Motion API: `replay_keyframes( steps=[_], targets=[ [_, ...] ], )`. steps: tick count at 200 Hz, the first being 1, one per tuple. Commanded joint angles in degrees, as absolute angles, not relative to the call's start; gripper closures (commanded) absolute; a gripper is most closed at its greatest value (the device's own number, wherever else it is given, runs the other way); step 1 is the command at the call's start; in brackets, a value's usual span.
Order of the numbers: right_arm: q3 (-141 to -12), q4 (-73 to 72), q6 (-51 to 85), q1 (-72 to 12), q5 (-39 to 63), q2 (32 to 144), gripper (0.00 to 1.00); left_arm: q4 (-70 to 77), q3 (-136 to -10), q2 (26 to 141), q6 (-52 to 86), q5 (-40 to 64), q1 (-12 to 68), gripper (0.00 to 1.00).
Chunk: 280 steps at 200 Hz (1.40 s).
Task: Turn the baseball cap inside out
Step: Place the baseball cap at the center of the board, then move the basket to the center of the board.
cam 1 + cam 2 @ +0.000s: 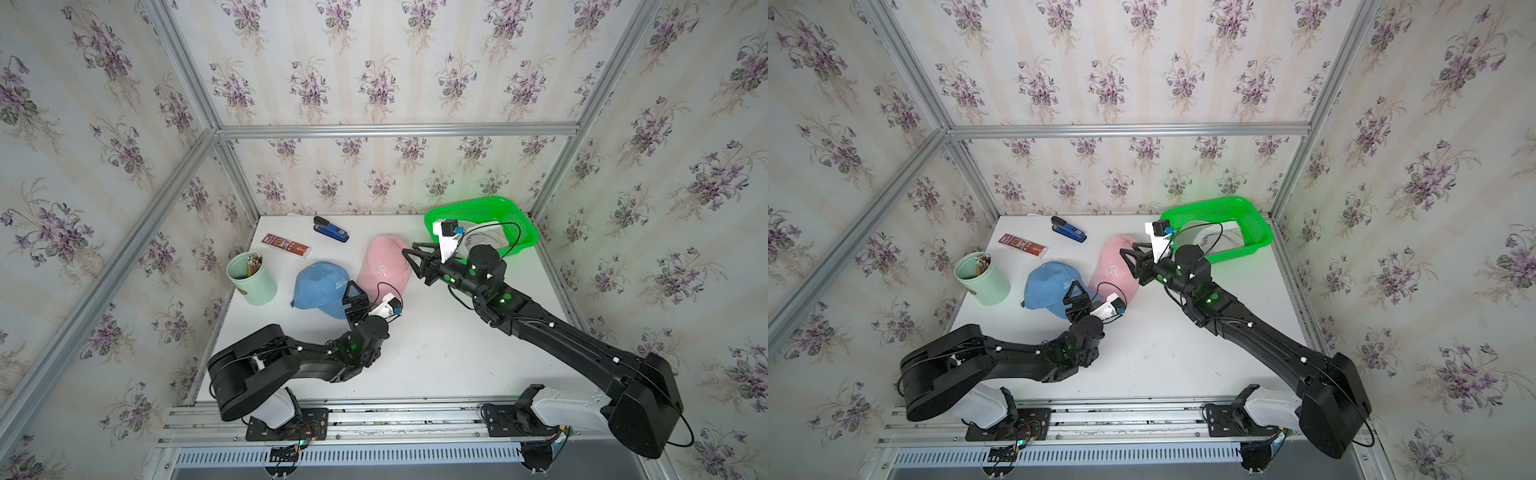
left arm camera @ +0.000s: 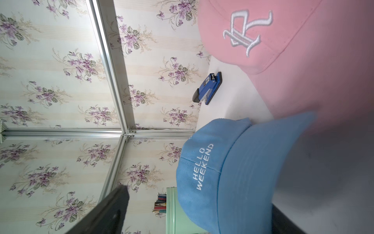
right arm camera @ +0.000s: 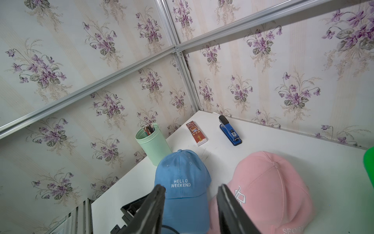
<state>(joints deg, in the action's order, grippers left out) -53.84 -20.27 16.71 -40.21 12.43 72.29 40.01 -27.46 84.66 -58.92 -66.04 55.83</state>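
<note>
A blue baseball cap [image 1: 320, 286] [image 1: 1046, 286] lettered "HELLO WEEKEND" sits crown up on the white table, left of a pink cap [image 1: 384, 266] [image 1: 1113, 270] with a white monogram. My left gripper [image 1: 352, 291] [image 1: 1076, 291] is turned on its side at the blue cap's brim. In the left wrist view the left gripper [image 2: 198, 197] is open, with the blue cap [image 2: 222, 172] brim lying between the wide jaws. My right gripper [image 1: 415, 266] [image 3: 191, 187] hovers open and empty above the pink cap's [image 3: 269, 182] right edge.
A green basket [image 1: 469, 203] holding something white stands at the back right, just behind the right wrist. A mint cup of pencils [image 1: 251, 282] stands left of the blue cap. A blue stapler [image 1: 331, 230] and a flat red-brown box [image 1: 286, 245] lie near the back wall.
</note>
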Motion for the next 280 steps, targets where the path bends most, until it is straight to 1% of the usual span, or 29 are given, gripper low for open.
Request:
replay_keyframes(
  steps=[1,24,39,49,58,70,115,143,156,179,191,224,242,280],
  targets=[
    [-55.0,-20.6,17.0,-40.2,13.3,72.9,0.53,9.4,-30.1,79.6,-38.2,-63.1,56.1,0.01],
    [-56.0,-20.2,17.2,-40.3,13.9,73.4,0.54,-4.6,-33.4,76.4,-28.8,-58.7,56.2,0.01],
    [-56.4,-20.1,17.2,-40.3,13.9,73.5,0.54,-12.4,-35.5,75.6,-24.4,-53.4,56.1,0.01],
    [-56.6,-20.0,17.1,-40.3,13.9,73.5,0.54,-15.4,-36.7,75.6,-22.2,-51.8,56.1,0.01],
    [-56.8,-19.8,17.1,-40.3,13.9,73.5,0.54,-18.5,-37.6,75.4,-21.2,-48.4,56.1,0.01],
    [-57.2,-19.5,17.1,-40.3,13.9,73.6,0.54,-20.7,-38.2,75.1,-19.5,-47.3,56.1,0.01],
    [-58.6,-18.6,17.1,-40.3,14.2,74.4,0.54,-26.3,-40.2,73.3,-16.1,-37.3,55.0,0.01],
    [-59.1,-18.3,17.1,-40.3,14.3,74.8,0.54,-30.2,-41.7,72.2,-14.5,-26.2,52.8,0.01],
    [-59.2,-18.0,17.0,-40.3,14.3,75.0,0.54,-31.0,-42.3,72.1,-13.9,-24.4,52.5,0.01],
    [-59.6,-17.7,16.9,-40.3,14.2,75.2,0.54,-33.2,-44.1,71.0,-13.4,-16.8,51.1,0.01],
    [-59.6,-17.4,16.8,-40.3,14.0,75.3,0.54,-33.6,-44.9,70.3,-12.9,-14.6,50.6,0.01],
    [-63.0,-11.7,15.5,-40.1,9.8,77.8,0.52,-34.2,-49.4,68.7,-10.9,-6.3,48.2,0.01],
    [-67.5,-5.1,15.1,-38.9,6.6,80.7,0.5,-32.7,-53.2,68.6,-8.3,-3.5,47.0,0.01],
    [-75.8,5.3,13.9,-31.9,0.4,87.1,0.47,-34.1,-65.5,72.5,-4.9,-4.5,44.8,0.01]
  ],
)
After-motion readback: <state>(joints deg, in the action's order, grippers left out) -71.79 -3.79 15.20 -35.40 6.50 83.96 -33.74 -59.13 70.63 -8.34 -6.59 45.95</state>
